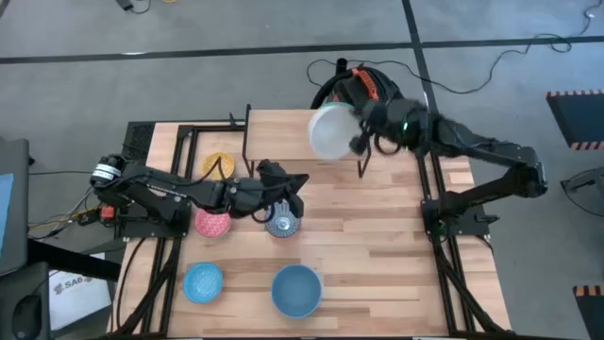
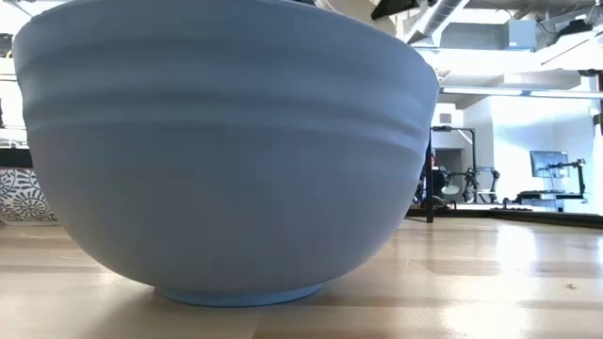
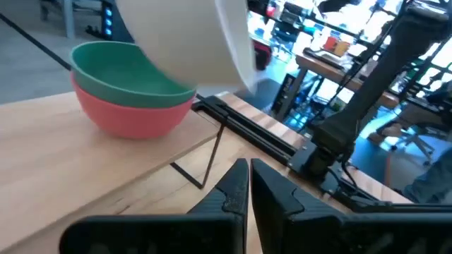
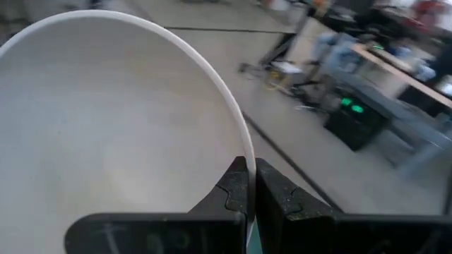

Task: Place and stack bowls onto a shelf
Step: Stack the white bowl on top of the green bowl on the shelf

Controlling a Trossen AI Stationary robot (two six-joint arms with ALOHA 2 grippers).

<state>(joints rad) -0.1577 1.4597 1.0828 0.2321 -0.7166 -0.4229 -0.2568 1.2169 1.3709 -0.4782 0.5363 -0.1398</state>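
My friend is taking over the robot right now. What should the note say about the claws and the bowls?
Right claw: shut on the rim of the white bowl, held up over the far end of the shelf.
Left claw: shut, holding nothing, over the patterned bowl mid-table.
Done: green bowl sits inside the red bowl on the shelf.
The yellow bowl sits near the shelf's left edge; hard to tell if it is on it.
Left: set down the white bowl, then shelve the pink bowl, patterned bowl, light blue bowl and big blue bowl.
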